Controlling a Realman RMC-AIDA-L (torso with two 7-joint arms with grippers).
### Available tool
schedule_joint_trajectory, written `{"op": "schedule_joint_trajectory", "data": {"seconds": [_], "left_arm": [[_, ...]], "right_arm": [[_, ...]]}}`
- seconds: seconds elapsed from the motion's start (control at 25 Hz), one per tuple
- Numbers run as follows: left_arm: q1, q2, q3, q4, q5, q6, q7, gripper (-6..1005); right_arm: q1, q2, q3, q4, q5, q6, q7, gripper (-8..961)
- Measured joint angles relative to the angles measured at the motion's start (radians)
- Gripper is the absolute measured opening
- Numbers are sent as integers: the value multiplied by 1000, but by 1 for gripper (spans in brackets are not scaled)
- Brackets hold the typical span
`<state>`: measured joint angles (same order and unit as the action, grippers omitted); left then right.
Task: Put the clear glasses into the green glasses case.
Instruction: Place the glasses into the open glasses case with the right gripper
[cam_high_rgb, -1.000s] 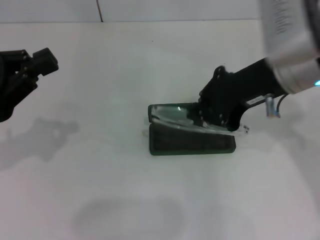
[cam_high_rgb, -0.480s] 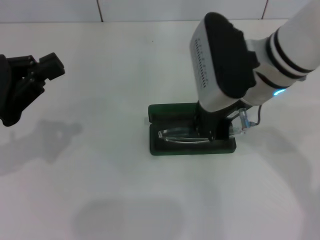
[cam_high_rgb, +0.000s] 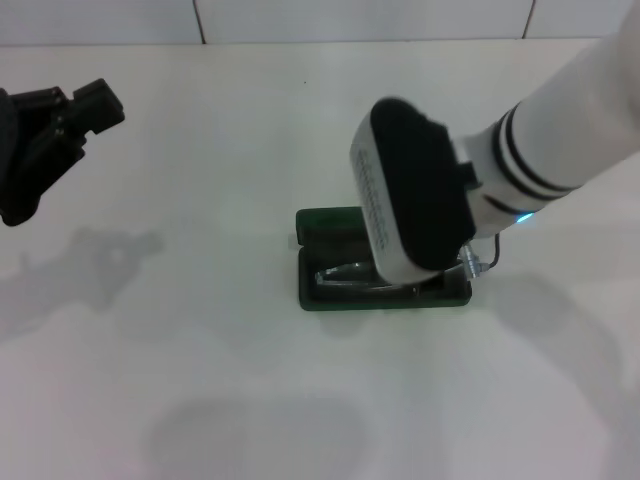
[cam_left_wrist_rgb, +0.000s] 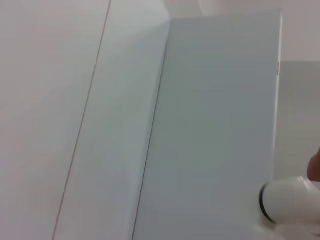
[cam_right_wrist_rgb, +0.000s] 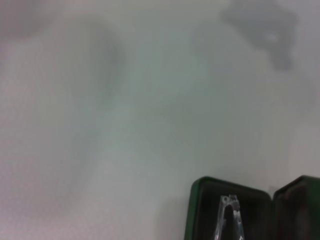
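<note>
Clear glasses (cam_high_rgb: 345, 274), transparent plastic wraparound: lying in open dark green hinged hard case (cam_high_rgb: 330, 225), surface centre. Right gripper above case at 3 o'clock end, jaws hidden, state unknown. Left gripper (cam_high_rgb: 88, 112) parked at 10 o'clock, jaws nearly shut. Advice: seat arms fully inside rim before release.

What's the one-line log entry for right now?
right gripper: over green glasses case | clear glasses: in open case | left gripper: parked far left

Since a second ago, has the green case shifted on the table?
No. The green case sits on the same spot of the table; only the right arm above it swung over.
</note>
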<state>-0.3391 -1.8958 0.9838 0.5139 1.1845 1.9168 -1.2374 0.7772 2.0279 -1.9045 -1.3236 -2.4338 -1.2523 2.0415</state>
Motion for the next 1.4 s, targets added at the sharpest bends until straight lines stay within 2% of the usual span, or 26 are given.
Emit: {"op": "schedule_joint_trajectory", "data": {"seconds": [0.16,0.4,1.4], "left_arm": [[-3,0,0,4,0,-1,-7,59],[-3,-2,-1,1,0,-4,-8,58],[0,-6,-1,0,2,-17,-3,57]], "right_arm": [[-6,0,-61,21,-28,77,2,101],[-19,0,-80,18,-32,136,-2,103],[-18,0,-93,12,-85,125,26,112]]}}
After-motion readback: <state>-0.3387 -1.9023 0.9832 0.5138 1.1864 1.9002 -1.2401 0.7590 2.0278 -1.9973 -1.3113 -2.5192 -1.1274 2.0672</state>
